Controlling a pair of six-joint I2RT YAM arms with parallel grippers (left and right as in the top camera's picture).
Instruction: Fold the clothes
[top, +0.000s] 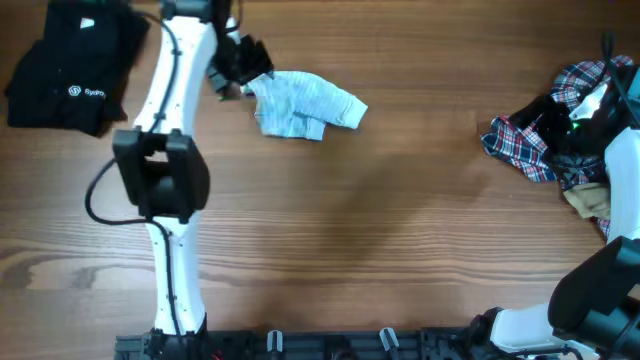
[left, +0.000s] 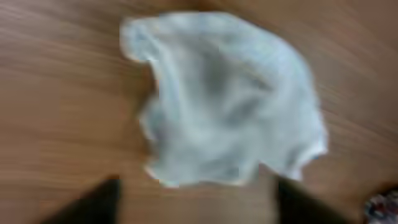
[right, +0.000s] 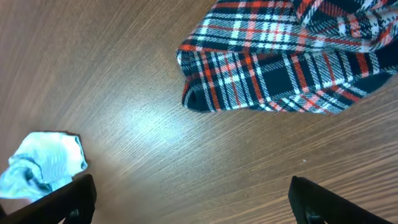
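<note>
The left claw (left: 198, 184) is hovering just beside the blue garment (top: 305, 105) with its fingers spread wide. Blurred as the wrist view is, no cloth is showing between them. The blue garment is lying on the table (top: 350, 250) toward the far side, left of centre. It is looking bunched into a small, lumpy bundle, roughly doubled over rather than squared off, so its fold is looking rough and may be needing tidying. The black garments (top: 70, 70) are sitting in the far left corner in a fairly compact stack that is looking folded. On the right, the plaid shirt (top: 535, 140) is sprawling in a crumpled heap with the beige piece (top: 588, 200) poking out beside it, both appearing unfolded. The right claw (right: 193, 202) is hanging over the plaid shirt's edge, fingers spread and gripping nothing. By this showing, the task is looking partly done, with the right-hand heap left to fold.
</note>
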